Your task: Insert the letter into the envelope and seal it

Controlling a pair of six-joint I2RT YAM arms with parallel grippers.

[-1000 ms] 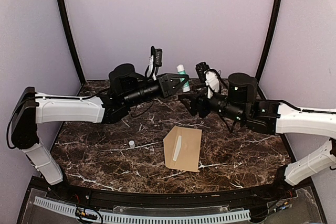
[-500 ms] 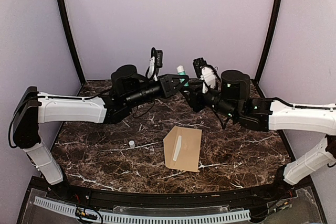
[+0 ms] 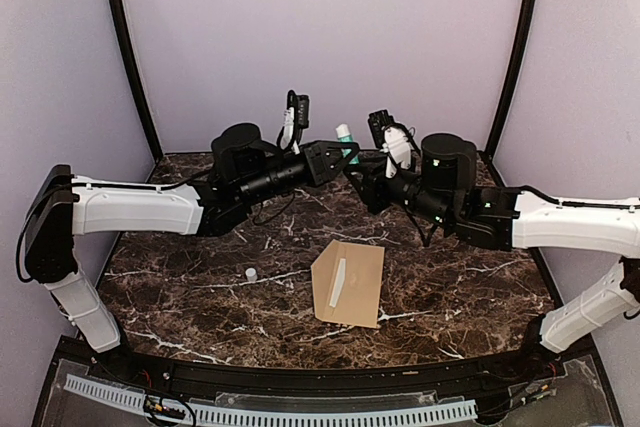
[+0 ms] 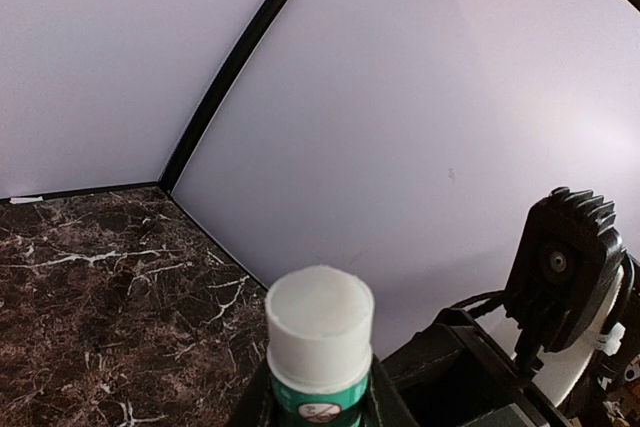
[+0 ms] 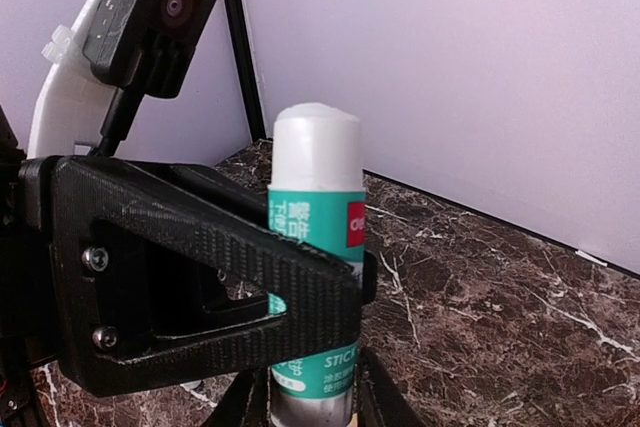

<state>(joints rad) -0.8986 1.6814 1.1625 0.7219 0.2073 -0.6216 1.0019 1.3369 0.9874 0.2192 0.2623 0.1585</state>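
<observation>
Well behind the envelope (image 3: pixel 350 282), which is lying flat, the left gripper (image 4: pixel 318 409) is clenching a glue stick (image 3: pixel 345 135), the right gripper (image 5: pixel 312 399) is grasping its lower end, and a small white cap (image 3: pixel 250 273) is lying left of the envelope

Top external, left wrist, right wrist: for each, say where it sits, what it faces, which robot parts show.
Top external: above, behind the bases; looks down on table, envelope, left arm, right arm.
Left wrist: on left arm; faces back wall over the glue stick; right arm's camera shows.
Right wrist: on right arm; faces the glue stick, left hand across it.
Shared: glue stick.
</observation>
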